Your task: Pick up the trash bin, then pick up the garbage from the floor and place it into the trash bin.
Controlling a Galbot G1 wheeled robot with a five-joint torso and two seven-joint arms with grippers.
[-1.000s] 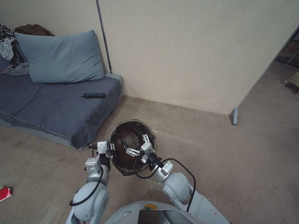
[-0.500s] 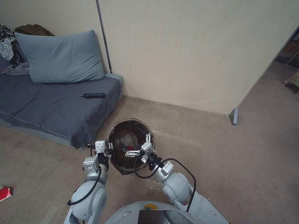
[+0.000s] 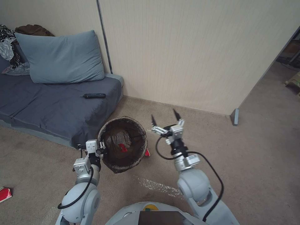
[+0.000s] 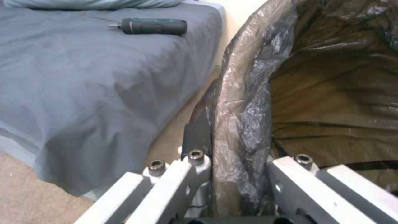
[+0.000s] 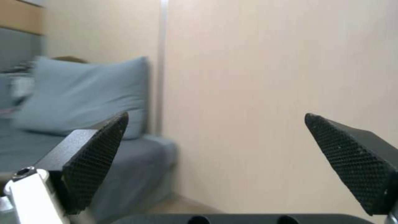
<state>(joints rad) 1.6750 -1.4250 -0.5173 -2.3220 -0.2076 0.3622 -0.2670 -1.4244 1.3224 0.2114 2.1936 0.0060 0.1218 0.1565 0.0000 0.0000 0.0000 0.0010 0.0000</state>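
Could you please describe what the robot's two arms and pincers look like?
Both arms are pale silver-grey with rounded joint housings, and a black cable loops along each. The left pincer has white and silver metal links fastened with dark hex bolts. The right pincer has the same pale links, ending in pointed black fingertips with a fine cross-hatched texture.

You see soft, even room light and faint shadows. The puffy blue-grey cloth pillow (image 5: 83,96) looks blurry in your right wrist view.
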